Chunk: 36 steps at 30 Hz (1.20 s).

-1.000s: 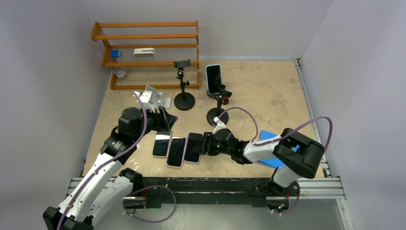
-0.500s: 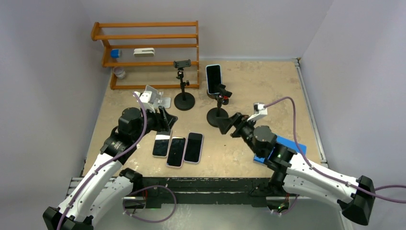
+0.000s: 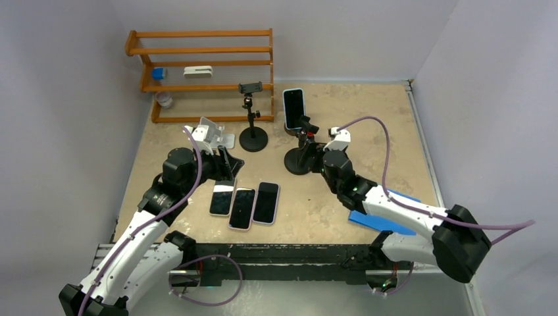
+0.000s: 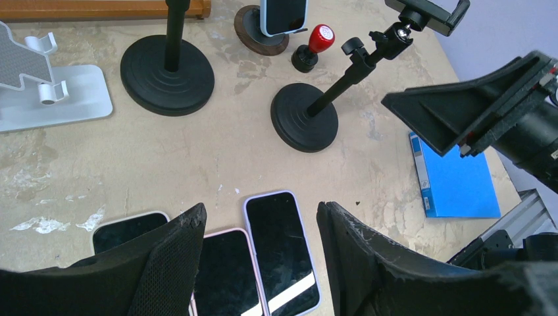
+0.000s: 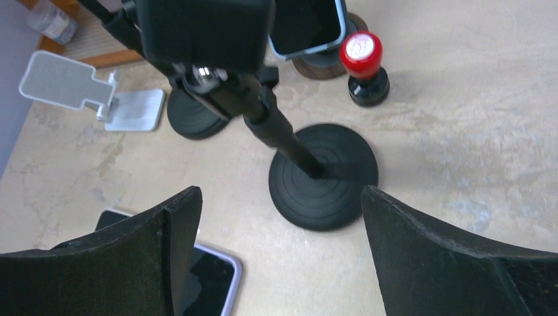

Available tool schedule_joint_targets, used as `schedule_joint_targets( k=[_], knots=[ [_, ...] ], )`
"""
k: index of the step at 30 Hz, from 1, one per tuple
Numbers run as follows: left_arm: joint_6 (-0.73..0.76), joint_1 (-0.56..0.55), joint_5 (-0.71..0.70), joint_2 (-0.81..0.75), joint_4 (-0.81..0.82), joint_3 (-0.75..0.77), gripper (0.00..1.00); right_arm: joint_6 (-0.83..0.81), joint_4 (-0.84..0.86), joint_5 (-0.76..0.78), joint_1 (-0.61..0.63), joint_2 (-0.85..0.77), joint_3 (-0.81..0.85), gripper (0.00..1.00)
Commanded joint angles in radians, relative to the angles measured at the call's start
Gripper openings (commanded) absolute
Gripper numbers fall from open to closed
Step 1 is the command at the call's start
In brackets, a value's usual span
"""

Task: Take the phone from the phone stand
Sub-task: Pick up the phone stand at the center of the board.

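Found the phone [image 3: 294, 107] upright, screen toward the arms, seated on the round brown stand [image 4: 253, 41] toward 12 o'clock of the table [image 3: 368, 125] in the top view. Saw it apart from both grippers. Noted the right gripper [image 5: 279, 191] spread wide and holding nothing, raised well above the table beside the black pole stand [image 3: 298, 161], just at 3 o'clock of that stand's disc base in the top view, with the phone at 12 o'clock beyond. In the right wrist view, caught the disc base framed between the two fingers [image 5: 131, 263] and touching neither. Spotted a red-capped stamp [image 5: 360, 51] just beside the brown stand, at about 4 o'clock of it. Noted the left gripper [image 4: 260, 210] part open, gripping nothing, poised at 9 o'clock of the table's middle, just at 11 o'clock of three phones [image 3: 241, 207] lying flat side by side, screens up. Placed a second black pole stand [image 3: 253, 138] at 10 o'clock of the first, a white folding stand [image 3: 210, 135] further toward 9, a wooden rack [image 3: 197, 33] at 11 o'clock against the back wall, and a blue folder [image 3: 368, 222] at 4 o'clock, partly under the right arm.
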Motion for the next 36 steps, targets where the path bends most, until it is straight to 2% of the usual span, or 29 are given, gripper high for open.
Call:
schedule_joint_targets(
  k=[1,10,17,21,24,29,36],
  knots=[
    [0.018,-0.004,0.005,-0.005,0.042,0.006,0.61,-0.077,0.168,0.023,-0.032,0.067,0.104,0.91],
    [0.018,-0.004,0.009,-0.006,0.046,0.005,0.61,-0.092,0.248,-0.04,-0.081,0.266,0.228,0.84],
    [0.017,-0.004,0.015,-0.007,0.047,0.003,0.61,-0.094,0.245,-0.056,-0.082,0.346,0.289,0.59],
    [0.016,-0.004,0.018,-0.011,0.049,0.003,0.61,-0.129,0.271,-0.053,-0.08,0.322,0.283,0.42],
    [0.015,-0.004,0.018,-0.016,0.05,0.003,0.61,-0.147,0.302,-0.087,-0.071,0.282,0.277,0.34],
    [0.015,-0.004,-0.003,-0.029,0.043,0.008,0.61,-0.161,0.314,-0.135,-0.049,0.272,0.323,0.28],
    [0.014,-0.004,-0.056,-0.057,0.032,0.008,0.61,-0.187,0.336,-0.149,-0.028,0.37,0.424,0.27]
  ],
)
